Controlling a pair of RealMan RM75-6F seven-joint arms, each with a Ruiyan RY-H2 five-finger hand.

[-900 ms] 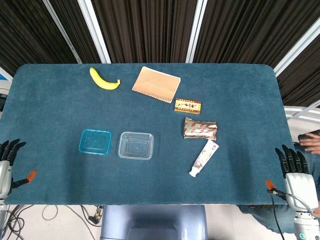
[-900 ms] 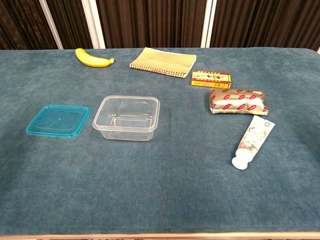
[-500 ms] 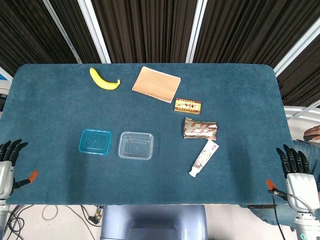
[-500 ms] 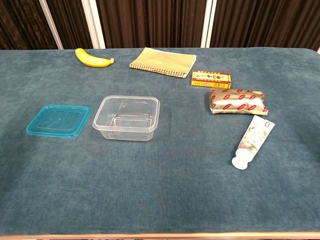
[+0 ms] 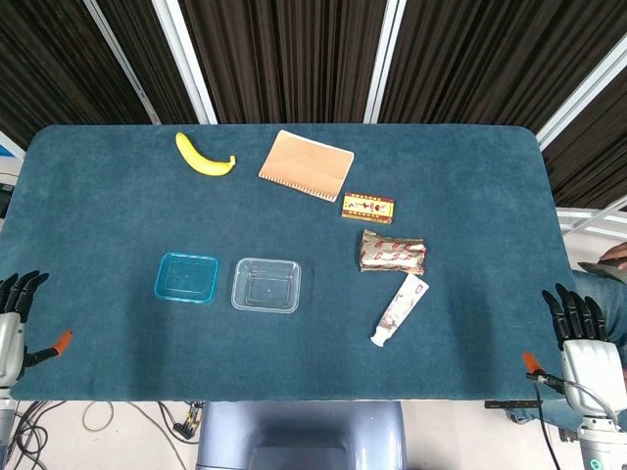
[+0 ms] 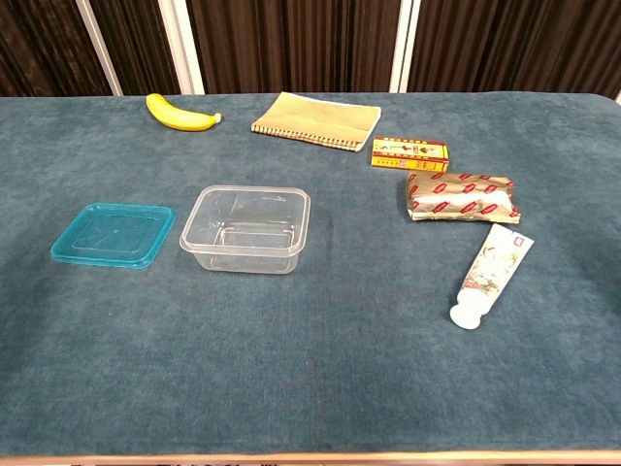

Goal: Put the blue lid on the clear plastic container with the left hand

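I'm seeing the blue lid (image 6: 114, 234) lying flat just beside the clear container (image 6: 246, 229), not touching. I'm keeping L hand (image 5: 14, 328) and R hand (image 5: 583, 345) off the surface (image 5: 98, 215) edges, fingers spread, holding nothing.

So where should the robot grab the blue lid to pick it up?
Probably by its left rim, coming from the left hand's side. The blue lid lies flat on the table, and the clear container stands close on its right, so that edge is crowded.

Left robot hand (image 5: 12, 328), right robot hand (image 5: 584, 348): fingers apparently spread, empty
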